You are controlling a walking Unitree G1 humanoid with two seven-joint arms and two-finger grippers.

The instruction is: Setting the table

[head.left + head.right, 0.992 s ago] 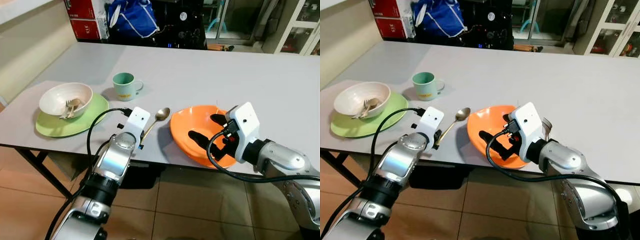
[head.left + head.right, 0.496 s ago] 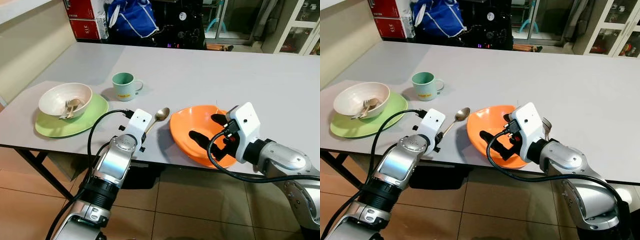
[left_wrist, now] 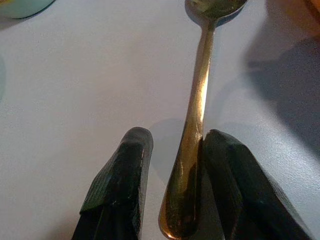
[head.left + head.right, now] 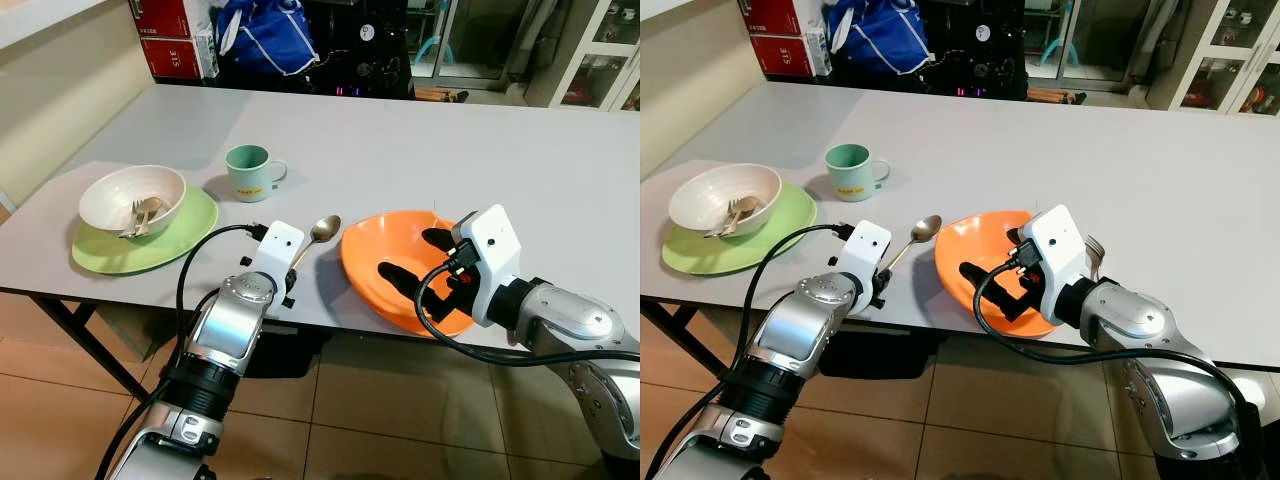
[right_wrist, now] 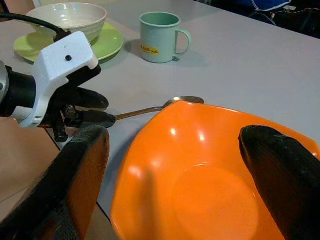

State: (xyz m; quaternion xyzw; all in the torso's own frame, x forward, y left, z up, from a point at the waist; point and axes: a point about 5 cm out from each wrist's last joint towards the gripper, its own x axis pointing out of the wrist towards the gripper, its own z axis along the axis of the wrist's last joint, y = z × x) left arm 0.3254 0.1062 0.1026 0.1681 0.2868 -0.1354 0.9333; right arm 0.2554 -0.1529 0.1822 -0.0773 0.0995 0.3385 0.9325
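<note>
A gold spoon (image 4: 322, 230) lies on the grey table (image 4: 400, 150), its handle pointing to the front edge. My left gripper (image 3: 172, 137) is open and straddles the end of the handle; one finger (image 3: 227, 170) touches it and the other stands apart. An orange bowl (image 4: 385, 250) sits at the front edge to the right of the spoon. My right gripper (image 4: 412, 256) is open wide over the bowl (image 5: 210, 180), with one finger near each side of it.
A green mug (image 4: 248, 170) stands behind the spoon. At the left, a white bowl (image 4: 132, 195) holding a fork and spoon sits on a green plate (image 4: 190, 225). A fork (image 4: 1095, 247) lies just right of the orange bowl. Boxes and a blue bag stand beyond the far edge.
My left gripper has edged a little to the right and toward the front edge. The right arm and the orange bowl have not moved.
</note>
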